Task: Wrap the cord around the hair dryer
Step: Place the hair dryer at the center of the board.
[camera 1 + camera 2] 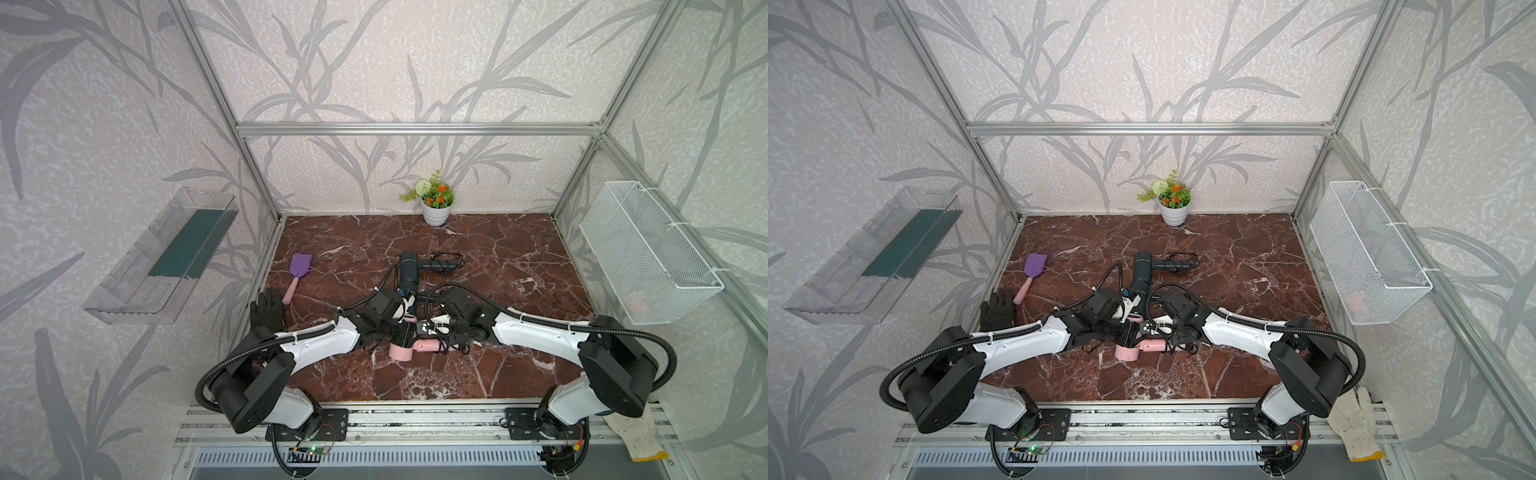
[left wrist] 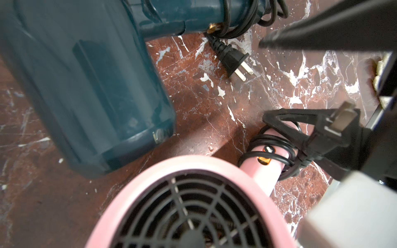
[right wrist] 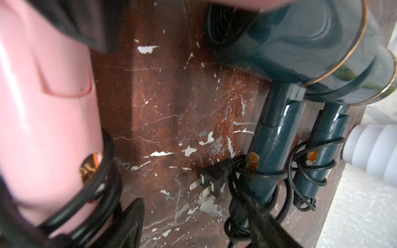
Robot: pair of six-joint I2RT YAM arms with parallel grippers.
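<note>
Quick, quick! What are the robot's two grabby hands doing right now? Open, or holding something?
Left gripper: jaws closed on the pink hair dryer.
Right gripper: jaws open, gripping nothing.

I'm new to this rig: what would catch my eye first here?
The pink hair dryer at the front centre of the table, black cord coiled round its handle, where the left arm and right arm meet over it. Behind lies a dark teal hair dryer, its handle wrapped too. A flower pot stands by the back wall.
</note>
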